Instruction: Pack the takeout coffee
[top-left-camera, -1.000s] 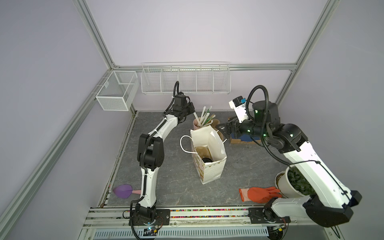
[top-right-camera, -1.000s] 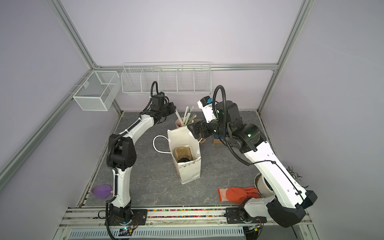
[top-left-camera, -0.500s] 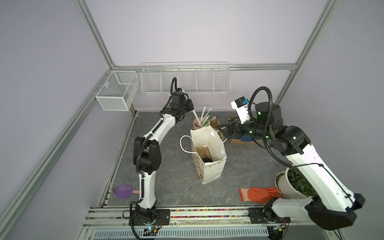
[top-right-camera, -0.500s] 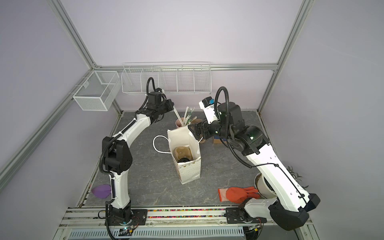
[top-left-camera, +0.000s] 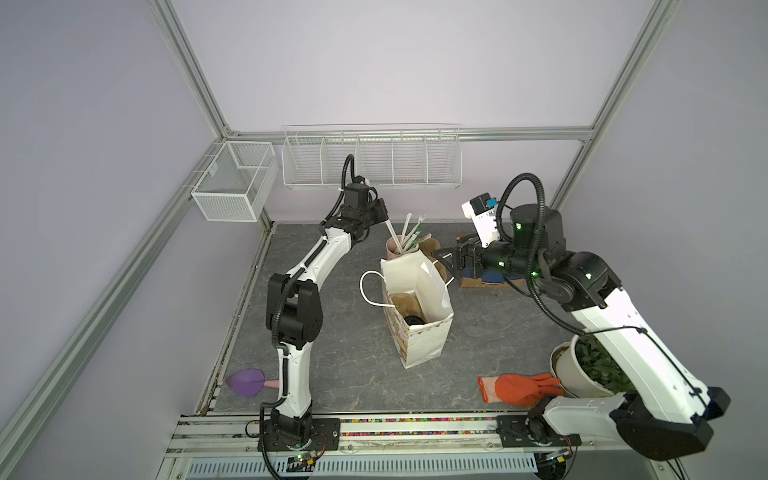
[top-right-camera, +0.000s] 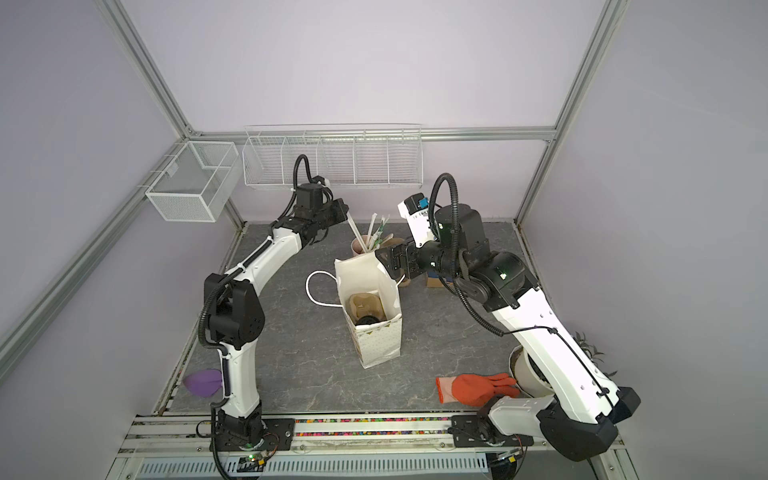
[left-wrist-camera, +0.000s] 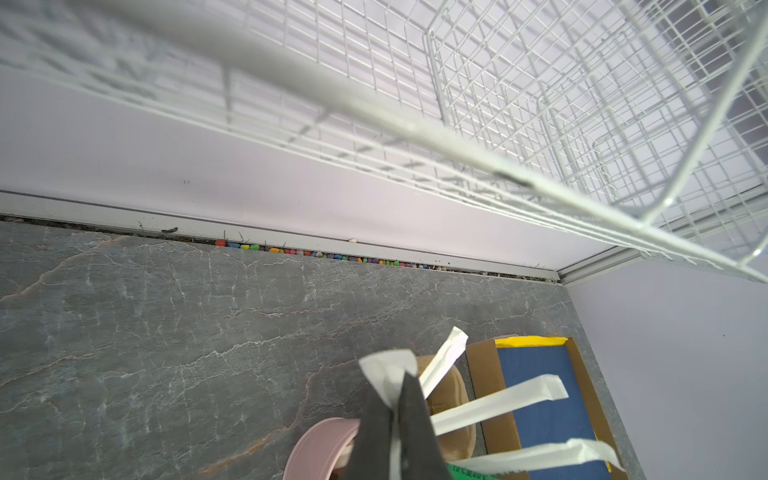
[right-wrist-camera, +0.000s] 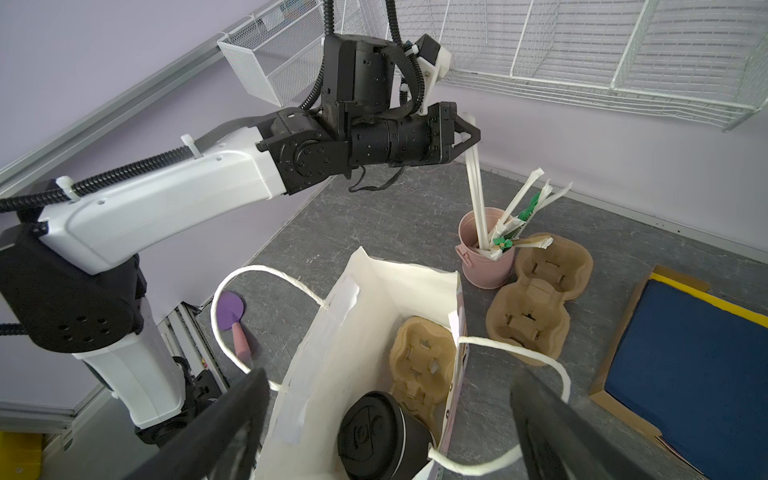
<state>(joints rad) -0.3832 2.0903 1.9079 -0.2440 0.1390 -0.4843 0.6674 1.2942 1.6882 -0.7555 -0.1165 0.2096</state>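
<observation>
Left arm's elbow has shifted outward since the earlier frame; left gripper (right-wrist-camera: 469, 137) pinches a wrapped straw (right-wrist-camera: 476, 195) standing in the pink cup (right-wrist-camera: 484, 266) below it; right gripper (right-wrist-camera: 386, 374) gapes empty over the paper bag (right-wrist-camera: 332, 332); takeout coffee (right-wrist-camera: 374, 436) already sits inside beneath it; seemingly only the straw remains to pack.

Lilac walls (top-left-camera: 374, 62), grey marbled floor (top-left-camera: 349, 374), white wire baskets (top-left-camera: 370, 166).

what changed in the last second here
The left tool, shut on a wrapped straw, drew a little up and toward the back-left, lifting the straw. The straw's lower end is still in the pink cup. The right tool stayed open by the rim of the bag, hardly shifted. The takeout coffee still sits in the bag.
</observation>
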